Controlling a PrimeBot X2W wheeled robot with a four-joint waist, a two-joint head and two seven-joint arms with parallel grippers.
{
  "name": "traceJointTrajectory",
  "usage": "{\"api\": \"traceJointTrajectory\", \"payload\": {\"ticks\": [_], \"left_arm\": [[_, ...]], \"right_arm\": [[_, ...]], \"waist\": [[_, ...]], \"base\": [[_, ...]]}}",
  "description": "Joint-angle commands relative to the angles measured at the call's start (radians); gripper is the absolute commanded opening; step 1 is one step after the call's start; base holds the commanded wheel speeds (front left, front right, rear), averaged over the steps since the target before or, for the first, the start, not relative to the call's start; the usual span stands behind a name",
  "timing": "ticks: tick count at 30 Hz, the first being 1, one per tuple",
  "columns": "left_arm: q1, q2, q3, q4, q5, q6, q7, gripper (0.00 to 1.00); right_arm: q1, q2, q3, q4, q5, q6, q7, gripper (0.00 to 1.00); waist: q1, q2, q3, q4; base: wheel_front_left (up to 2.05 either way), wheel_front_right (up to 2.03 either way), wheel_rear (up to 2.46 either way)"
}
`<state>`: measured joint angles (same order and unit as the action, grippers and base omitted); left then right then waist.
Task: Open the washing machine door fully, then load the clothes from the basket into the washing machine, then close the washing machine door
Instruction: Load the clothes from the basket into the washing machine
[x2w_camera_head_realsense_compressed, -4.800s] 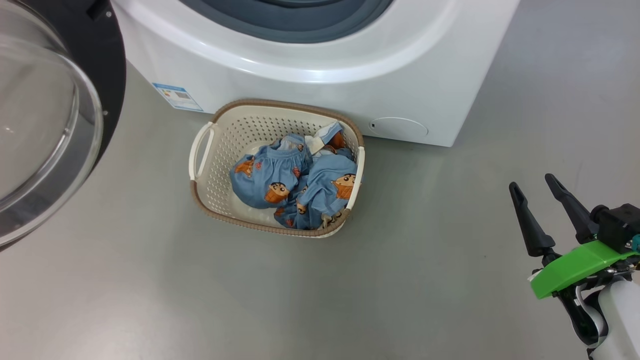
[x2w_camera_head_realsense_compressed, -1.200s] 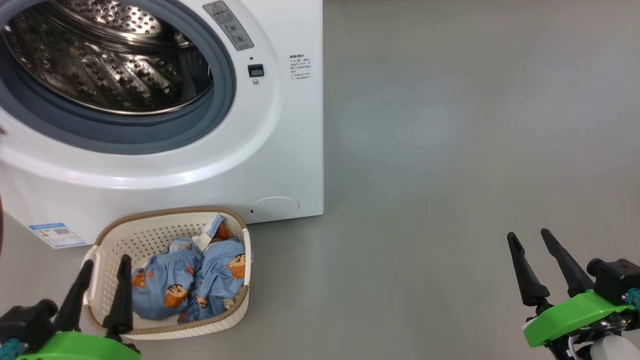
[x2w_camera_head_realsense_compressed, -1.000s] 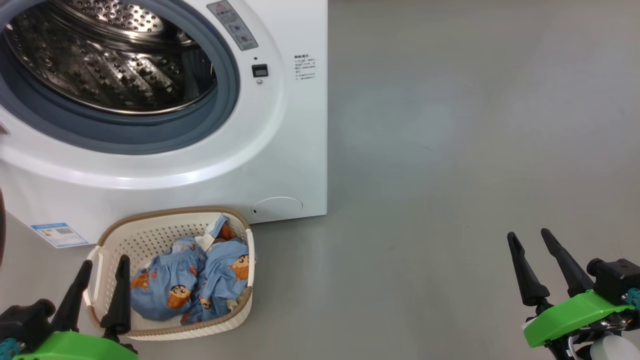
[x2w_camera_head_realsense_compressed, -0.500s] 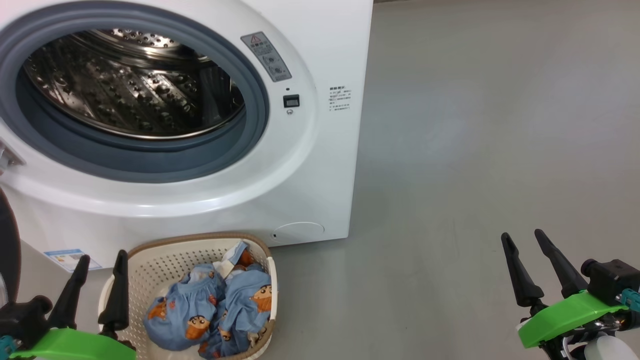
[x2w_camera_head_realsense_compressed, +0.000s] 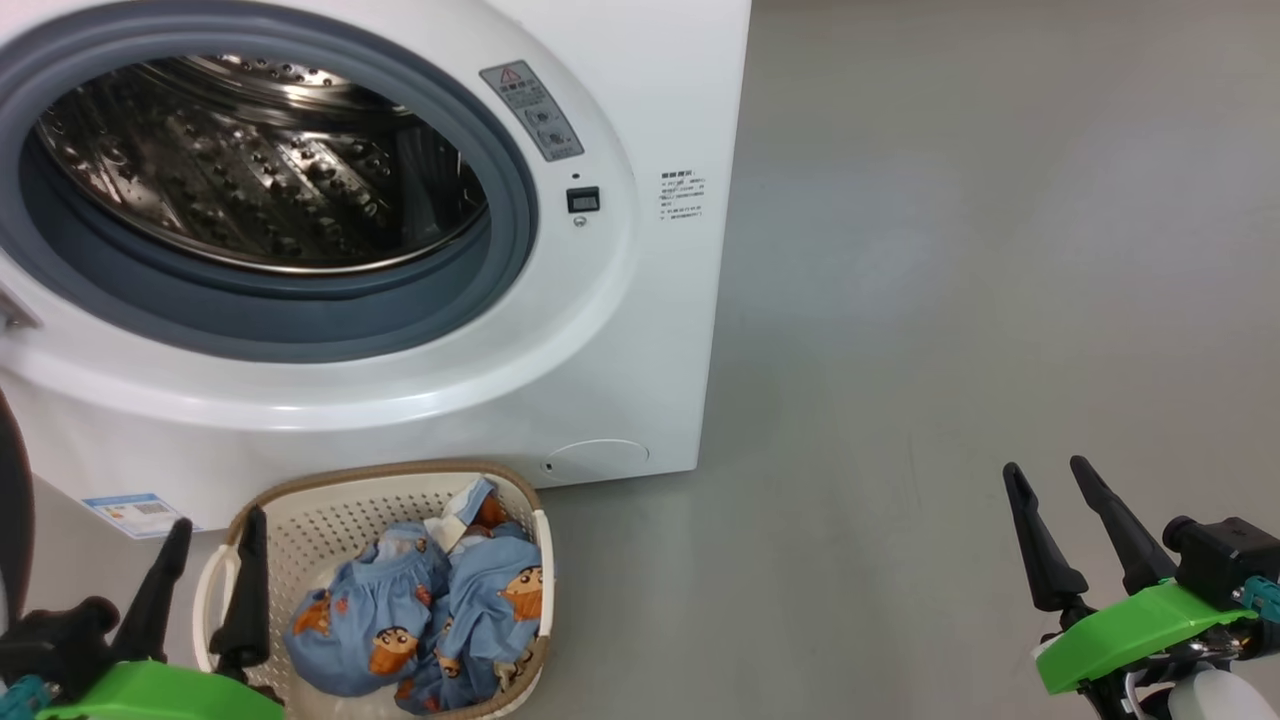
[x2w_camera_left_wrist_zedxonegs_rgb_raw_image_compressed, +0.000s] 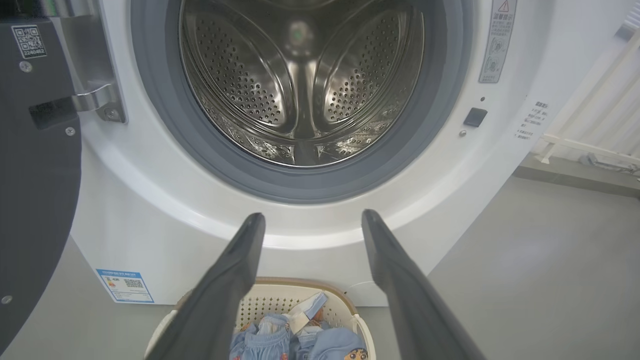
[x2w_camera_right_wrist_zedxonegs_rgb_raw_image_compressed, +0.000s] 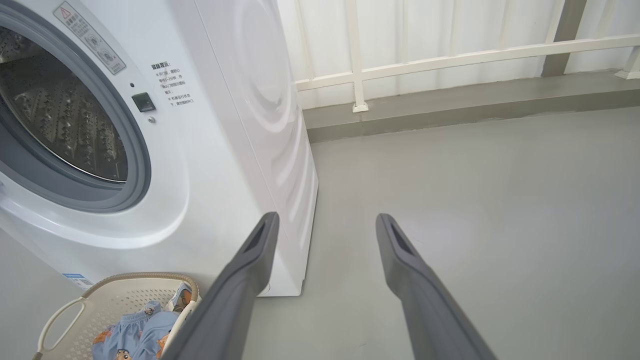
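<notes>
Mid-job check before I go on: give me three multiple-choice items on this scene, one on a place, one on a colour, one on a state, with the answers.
1. Where does the basket stand?
A. On the floor, in front of the washer
B. On top of the washer
C. Far off to the washer's right

2. What colour are the clothes, mainly?
A. Red
B. Light blue
C. Black

3. How is the left pincer?
A. Shut on the clothes
B. Shut on the basket
C. Open, holding nothing

Answers:
1 A: the basket sits on the grey floor below the washer's open mouth.
2 B: the fabric is blue with orange figures.
3 C: its fingers stand apart, gripping nothing.
</notes>
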<state>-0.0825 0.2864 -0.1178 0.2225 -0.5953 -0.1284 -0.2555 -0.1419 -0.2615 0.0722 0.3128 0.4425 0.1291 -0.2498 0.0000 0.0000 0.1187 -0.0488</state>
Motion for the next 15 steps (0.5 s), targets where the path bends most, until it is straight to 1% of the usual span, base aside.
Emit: {"api": "traceJointTrajectory", "payload": {"ticks": [1,9,13,15], "left_arm": [[-0.028,0.025,0.036,-0.009,0.002,-0.002,-0.006,1.00],[-0.046,0.008,-0.008,0.084,0.003,-0.002,-0.006,1.00],[-0.071,-0.006,-0.029,0.151,0.014,-0.002,-0.006,1.00],[-0.099,-0.013,-0.053,0.206,0.013,-0.002,-0.006,1.00]], "right_arm": [[-0.014,-0.012,0.017,-0.028,0.002,0.002,-0.012,1.00],[-0.036,0.015,0.028,-0.041,-0.011,0.002,-0.012,1.00],[-0.054,0.030,0.032,-0.044,-0.013,0.002,-0.012,1.00],[-0.072,0.037,0.035,-0.043,-0.010,0.002,-0.012,1.00]], "waist": [[0.0000,0.0000,0.006,-0.001],[0.0000,0.0000,0.058,-0.014],[0.0000,0.0000,0.099,-0.025],[0.0000,0.0000,0.133,-0.034]], "base": [[0.00,0.00,0.00],[0.00,0.00,0.00],[0.00,0.00,0.00],[0.00,0.00,0.00]]}}
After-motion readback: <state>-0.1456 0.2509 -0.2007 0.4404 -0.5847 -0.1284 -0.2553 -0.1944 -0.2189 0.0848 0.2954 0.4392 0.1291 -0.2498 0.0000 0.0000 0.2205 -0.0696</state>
